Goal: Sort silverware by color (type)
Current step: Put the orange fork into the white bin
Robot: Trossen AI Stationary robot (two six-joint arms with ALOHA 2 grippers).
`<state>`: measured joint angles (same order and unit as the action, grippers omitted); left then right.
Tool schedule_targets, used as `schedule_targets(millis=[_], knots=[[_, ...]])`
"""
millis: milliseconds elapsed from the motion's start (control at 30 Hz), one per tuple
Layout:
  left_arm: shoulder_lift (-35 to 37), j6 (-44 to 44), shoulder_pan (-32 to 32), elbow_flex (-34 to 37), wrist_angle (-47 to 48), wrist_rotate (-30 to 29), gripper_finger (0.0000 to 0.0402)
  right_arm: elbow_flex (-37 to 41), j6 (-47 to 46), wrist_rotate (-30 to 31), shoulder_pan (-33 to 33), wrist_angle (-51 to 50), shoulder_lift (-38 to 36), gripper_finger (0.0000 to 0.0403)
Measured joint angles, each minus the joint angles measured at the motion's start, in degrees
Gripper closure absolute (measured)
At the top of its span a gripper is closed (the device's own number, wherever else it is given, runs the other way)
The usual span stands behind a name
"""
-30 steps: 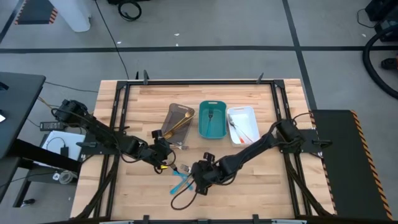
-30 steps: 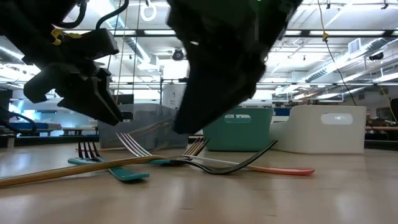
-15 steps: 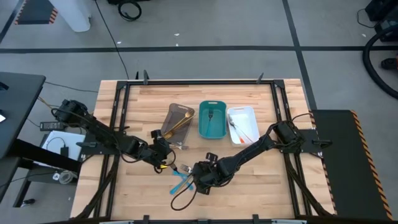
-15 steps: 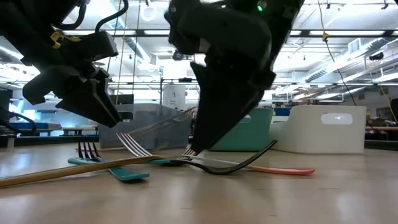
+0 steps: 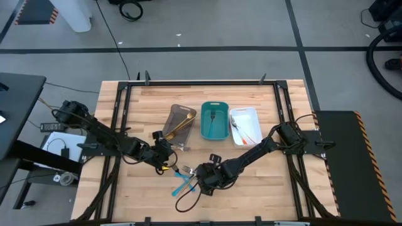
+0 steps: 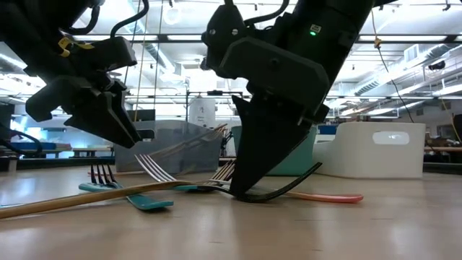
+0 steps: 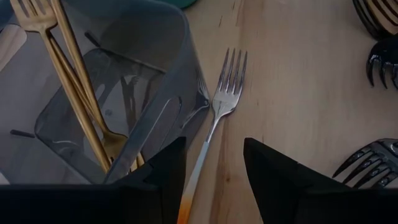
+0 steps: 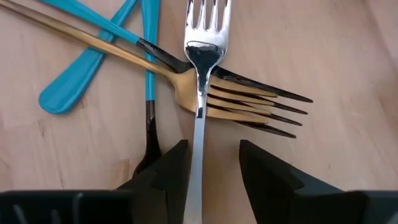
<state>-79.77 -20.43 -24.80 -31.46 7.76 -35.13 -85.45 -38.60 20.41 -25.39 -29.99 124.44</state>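
Silver fork (image 8: pixel 199 81) lies lengthwise between right hand (image 8: pixel 208 158) fingers, which stand apart, ungripped, handle toward wrist. Left hand (image 7: pixel 214 165), also apart, waits beside grey tray (image 7: pixel 118 93).

Loose pile on bench: silver fork (image 8: pixel 200 68) lies tines-up across a gold fork (image 8: pixel 224 99), which crosses a dark fork with a blue handle (image 8: pixel 148 74); a second blue handle (image 8: pixel 71 87) lies beside. Another silver fork with an orange handle end (image 7: pixel 214 127) lies flat. Gold pieces (image 7: pixel 74 81) lean in the grey tray.
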Motion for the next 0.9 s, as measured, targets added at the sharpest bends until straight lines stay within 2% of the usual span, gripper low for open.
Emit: schedule_targets(millis=[500,900], knots=[[0.0,-0.3,-0.1,0.0,0.8,0.0,0.0233,0.0,1.2,0.1,0.0,-1.7,0.0,0.0378],[0.0,-1.2,-0.2,0.0,0.8,1.4,0.0233,-2.2,2.7,2.4,0.1,-7.4,0.2,0.0387]])
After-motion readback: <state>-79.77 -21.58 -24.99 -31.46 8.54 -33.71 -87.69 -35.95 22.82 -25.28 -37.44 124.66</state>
